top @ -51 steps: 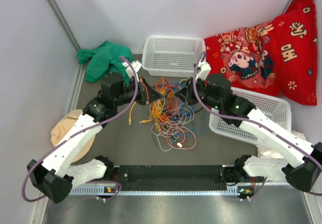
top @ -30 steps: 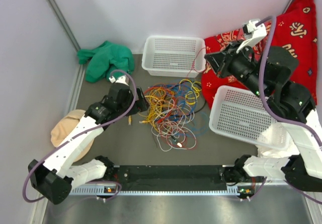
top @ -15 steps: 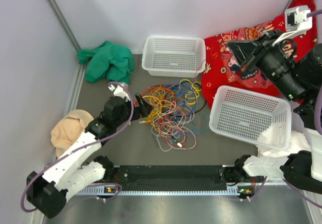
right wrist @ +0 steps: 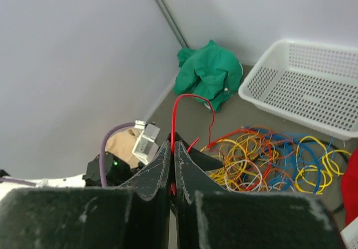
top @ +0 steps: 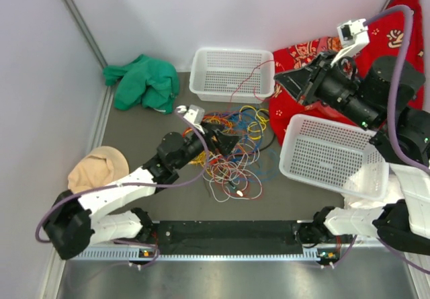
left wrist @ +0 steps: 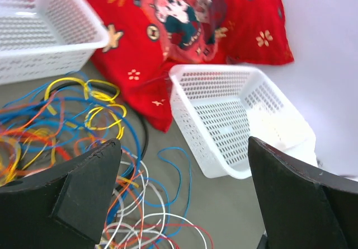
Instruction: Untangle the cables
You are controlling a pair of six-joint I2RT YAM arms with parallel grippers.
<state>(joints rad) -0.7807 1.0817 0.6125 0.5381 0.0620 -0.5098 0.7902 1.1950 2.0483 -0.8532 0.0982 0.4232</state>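
Cables [top: 232,159] now under left gripper [top: 227,142], jaws spread; right gripper [right wrist: 172,154] raised, clamping red cable [right wrist: 173,120], end lost in tangle.

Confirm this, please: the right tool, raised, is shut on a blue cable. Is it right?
Not quite. The right tool is shut on a red cable, not a blue one; the right wrist view shows it.
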